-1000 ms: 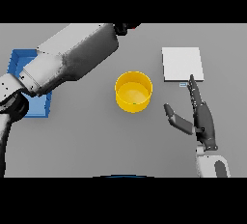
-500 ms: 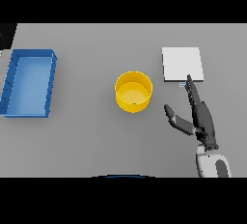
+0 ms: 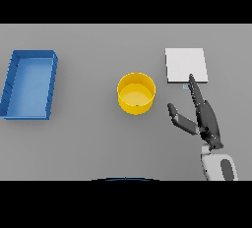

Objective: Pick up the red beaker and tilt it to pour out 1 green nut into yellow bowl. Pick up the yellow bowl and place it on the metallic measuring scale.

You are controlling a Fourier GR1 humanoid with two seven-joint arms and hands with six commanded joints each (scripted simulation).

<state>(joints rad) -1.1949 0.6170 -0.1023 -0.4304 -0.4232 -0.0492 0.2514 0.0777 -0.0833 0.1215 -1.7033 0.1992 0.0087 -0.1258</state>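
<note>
Yellow bowl [image 3: 136, 93] sits upright near the table's centre, with a small dark speck low on its inner wall that may be the green nut. No red beaker shows, so the pour looks done and the step in hand is putting the beaker away. The right hand [image 3: 204, 119] lies at about four o'clock from the bowl, well apart from it, fingers straight and thumb spread toward the bowl, holding nothing. The metallic measuring scale [image 3: 185, 65], a pale square plate, lies at about two o'clock from the bowl, just beyond the fingertips. A good grasp would bring the open hand in from the bowl's three o'clock side, pinch the near wall between thumb and fingers, and keep it level. The left hand is out of view; a blue tray [image 3: 13, 87] lies at nine o'clock.
</note>
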